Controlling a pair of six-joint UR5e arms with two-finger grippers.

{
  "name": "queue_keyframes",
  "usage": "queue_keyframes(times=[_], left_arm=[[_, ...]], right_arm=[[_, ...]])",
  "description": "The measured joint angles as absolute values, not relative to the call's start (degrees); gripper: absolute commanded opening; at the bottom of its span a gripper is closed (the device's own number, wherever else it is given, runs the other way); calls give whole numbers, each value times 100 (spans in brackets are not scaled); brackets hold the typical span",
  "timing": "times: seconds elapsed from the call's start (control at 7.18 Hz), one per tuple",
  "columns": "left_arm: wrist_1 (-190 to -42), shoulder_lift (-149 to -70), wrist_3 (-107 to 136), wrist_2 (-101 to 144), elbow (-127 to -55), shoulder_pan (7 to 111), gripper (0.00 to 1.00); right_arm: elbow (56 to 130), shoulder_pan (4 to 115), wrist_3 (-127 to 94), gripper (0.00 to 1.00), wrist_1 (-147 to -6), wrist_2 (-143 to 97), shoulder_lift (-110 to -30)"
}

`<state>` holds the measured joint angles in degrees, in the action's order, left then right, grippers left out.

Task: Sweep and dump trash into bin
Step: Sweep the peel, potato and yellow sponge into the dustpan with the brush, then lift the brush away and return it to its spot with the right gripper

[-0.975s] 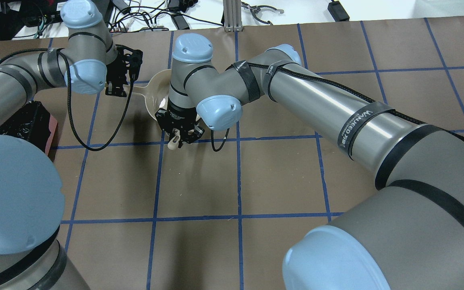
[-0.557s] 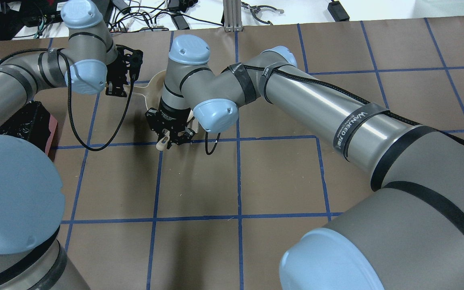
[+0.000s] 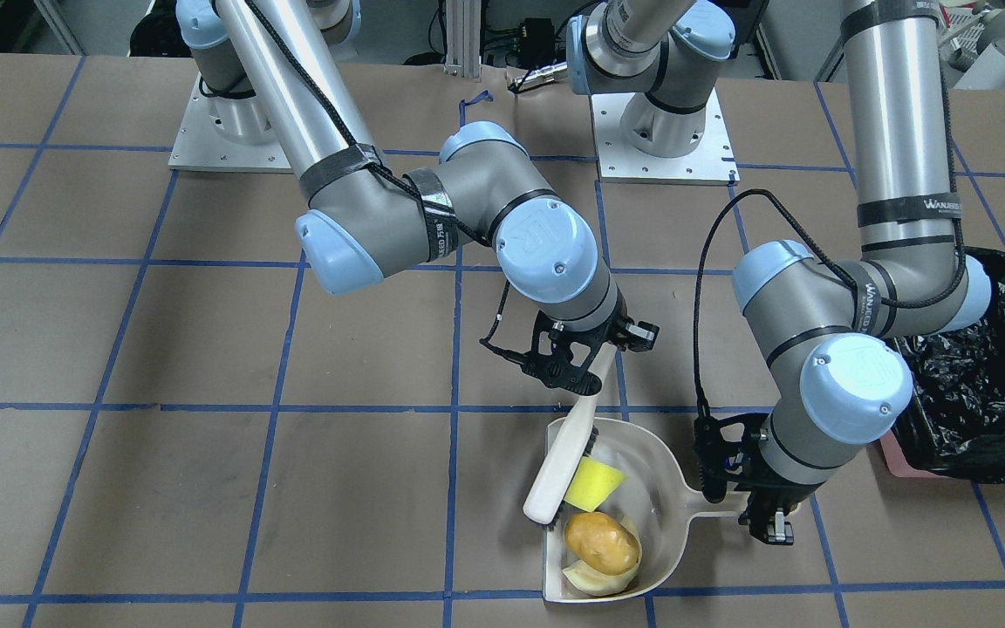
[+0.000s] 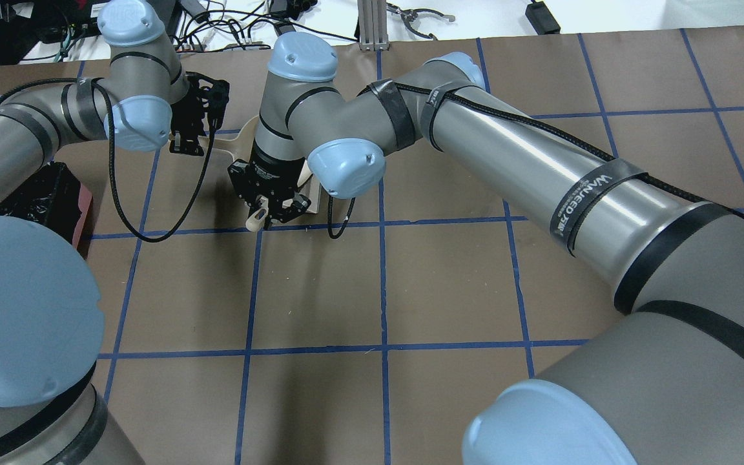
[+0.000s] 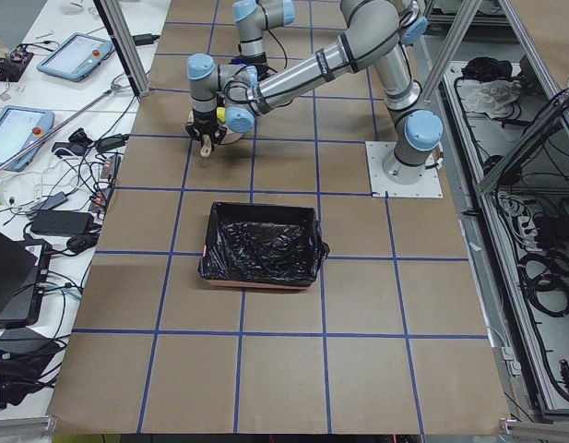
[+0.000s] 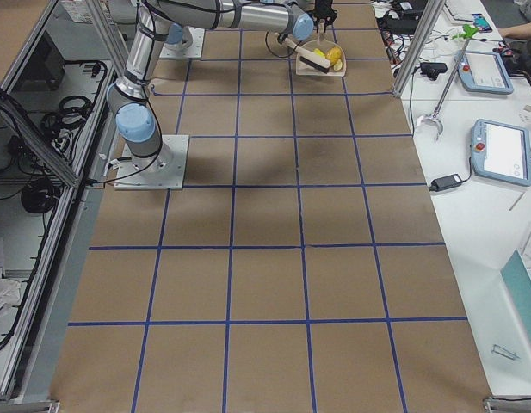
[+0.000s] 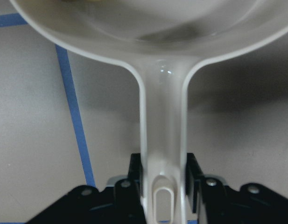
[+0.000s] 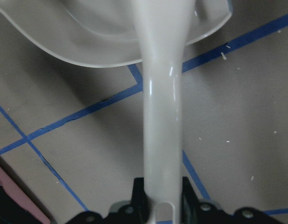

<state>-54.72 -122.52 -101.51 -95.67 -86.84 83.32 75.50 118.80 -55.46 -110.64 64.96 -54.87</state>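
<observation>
In the front-facing view the beige dustpan (image 3: 659, 488) lies on the table. It holds the yellow sponge wedge (image 3: 594, 484), the brown-yellow potato lump (image 3: 603, 541) and the pale crescent slice (image 3: 584, 577). My left gripper (image 3: 769, 519) is shut on the dustpan's handle (image 7: 162, 140). My right gripper (image 3: 594, 362) is shut on a cream brush (image 3: 559, 462), whose head reaches into the pan beside the wedge. The brush handle runs down the middle of the right wrist view (image 8: 161, 116). The bin (image 3: 974, 392), a pink box with a black bag, stands beside my left arm.
The table is brown with blue tape lines (image 4: 382, 290). In the overhead view the bin (image 4: 42, 194) is partly hidden under my left arm. Cables and equipment (image 4: 243, 26) lie beyond the far edge.
My right gripper has moved left and a little farther away with the brush, over the dustpan. My left arm and the dustpan have stayed in place.
</observation>
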Motion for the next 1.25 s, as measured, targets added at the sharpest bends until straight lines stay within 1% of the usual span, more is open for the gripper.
queue_keyframes(times=[0.7,0.97,1.25], left_arm=[[-5476,-12249,-10146,-9557,-8684,8323,0],[-5476,-12250,-10143,-9560,-8684,8323,0],[-5472,-12252,-10148,-9547,-8684,8323,0]], right_arm=[[7635,11804,-5406,0,-10213,6855,-5881],[7647,11572,-4582,0,-9398,7522,-6184],[7704,11127,-3304,0,-8754,8289,-6483]])
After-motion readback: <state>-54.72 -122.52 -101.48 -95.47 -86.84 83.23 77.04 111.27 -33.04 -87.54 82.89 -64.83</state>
